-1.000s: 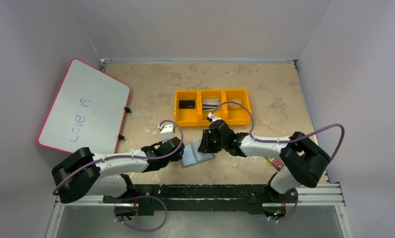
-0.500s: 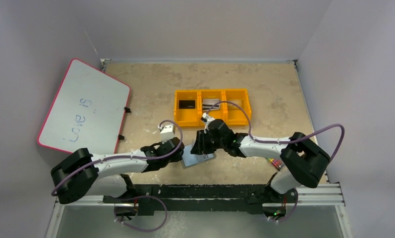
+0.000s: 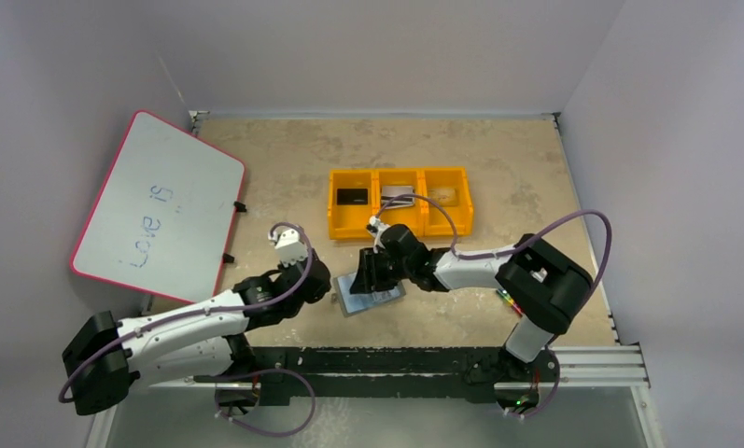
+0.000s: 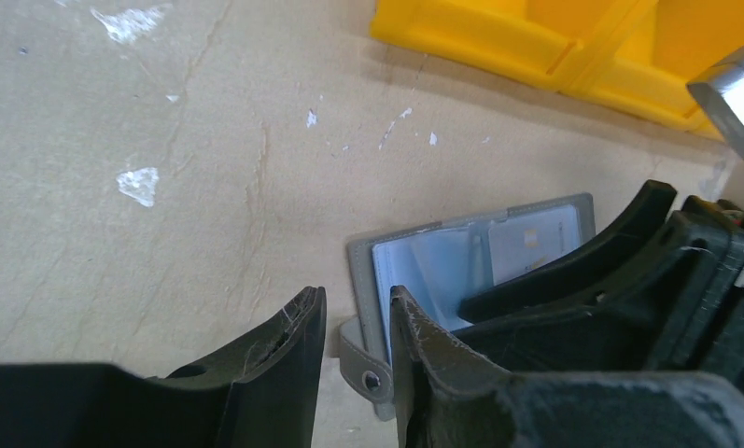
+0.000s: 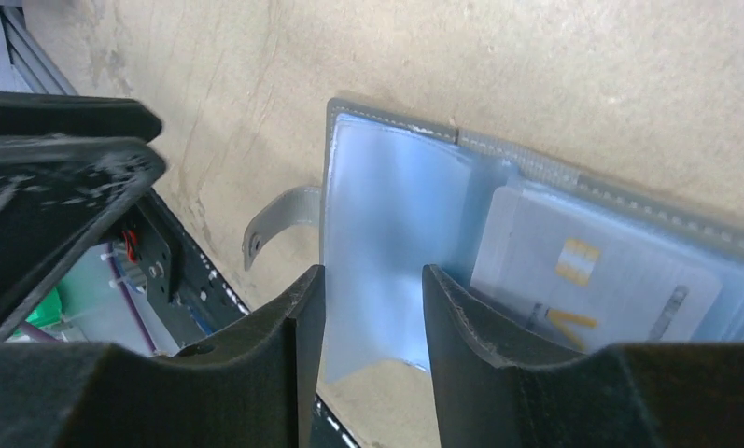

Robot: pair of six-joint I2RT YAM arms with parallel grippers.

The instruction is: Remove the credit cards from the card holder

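The card holder [image 3: 383,299] lies open on the table, pale blue-grey inside up. It also shows in the left wrist view [image 4: 442,261] and the right wrist view [image 5: 396,187]. A pale blue-grey card [image 5: 592,271] sits in its right pocket; the left pocket looks empty. My right gripper [image 5: 372,275] is open, low over the left pocket [image 3: 366,278]. My left gripper [image 4: 354,299] is open by a narrow gap at the holder's left edge [image 3: 327,287], with the snap tab [image 4: 368,369] just beyond its tips. A black card [image 3: 352,197] and a silver-white striped card [image 3: 398,194] lie in the yellow bin.
The yellow three-part bin [image 3: 400,229] stands just behind the holder, its wall in the left wrist view [image 4: 498,42]. A red-rimmed whiteboard [image 3: 158,201] leans at the left. A crayon pack [image 3: 512,303] lies by the right arm's base.
My right gripper has slid left over the open holder. My left arm has drawn back to the left, its gripper still at the holder's left edge.
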